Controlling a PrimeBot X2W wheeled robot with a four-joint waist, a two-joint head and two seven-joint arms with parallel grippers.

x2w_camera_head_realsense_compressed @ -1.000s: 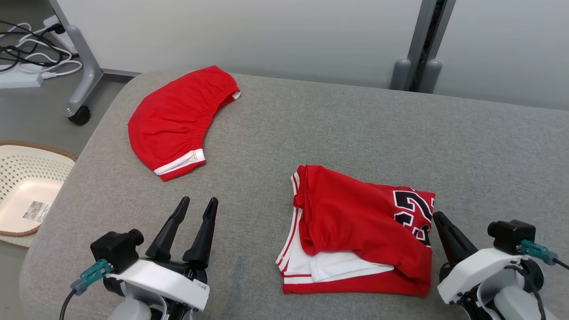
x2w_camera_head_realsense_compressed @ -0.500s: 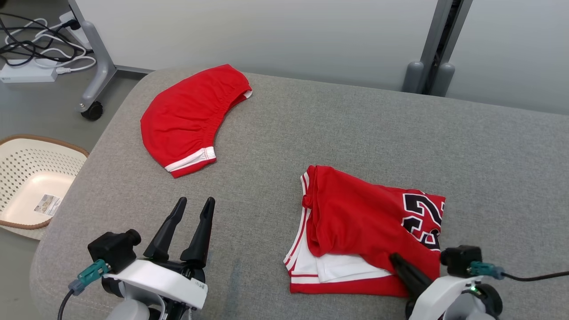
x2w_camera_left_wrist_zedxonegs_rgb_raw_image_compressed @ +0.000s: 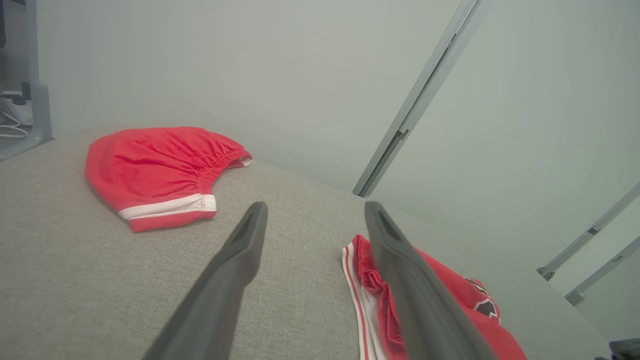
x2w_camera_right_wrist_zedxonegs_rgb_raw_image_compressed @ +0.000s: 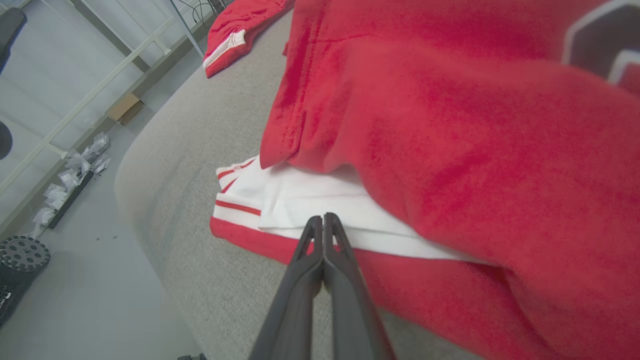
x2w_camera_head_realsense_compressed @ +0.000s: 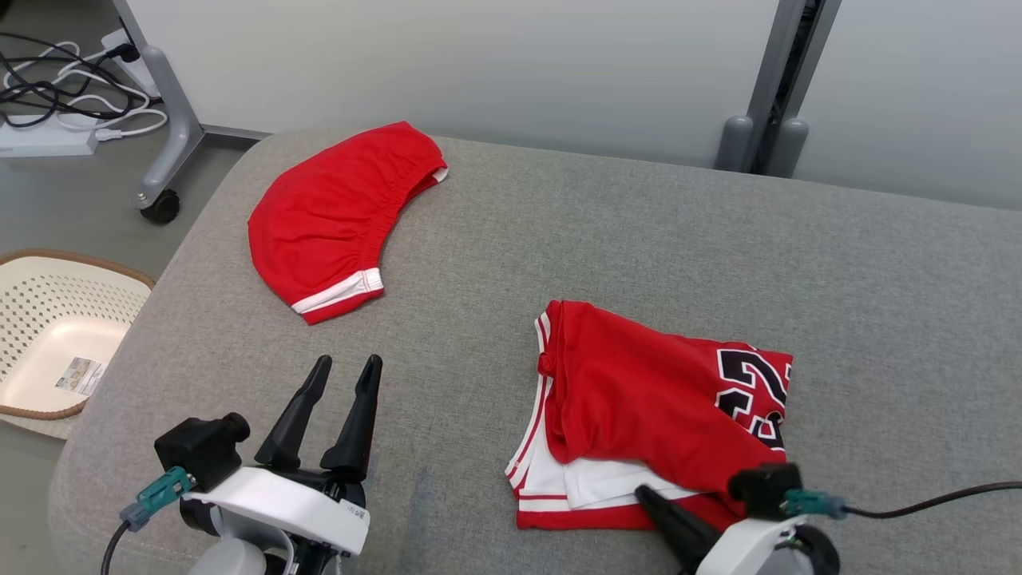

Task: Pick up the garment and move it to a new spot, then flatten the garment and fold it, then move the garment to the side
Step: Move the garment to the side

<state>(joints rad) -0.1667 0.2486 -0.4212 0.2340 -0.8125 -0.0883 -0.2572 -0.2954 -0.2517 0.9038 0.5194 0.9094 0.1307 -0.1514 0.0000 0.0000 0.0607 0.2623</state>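
The garment, a red jersey with white trim and black numbers, lies folded on the grey padded table, right of centre. My right gripper is shut, empty, at the jersey's near edge. In the right wrist view its tips rest over the white inner layer of the jersey; contact is unclear. My left gripper stands open and empty at the lower left, apart from the cloth. Between its fingers lies bare table, with the jersey just to their right.
Folded red shorts with a white band lie at the table's far left, also seen as shorts. A cream perforated basket sits on the floor at left. A wheeled stand and cables are behind it.
My right gripper has swung from the jersey's right side leftward along its near edge, still shut. The head camera shifted slightly. The left gripper and both garments stayed put.
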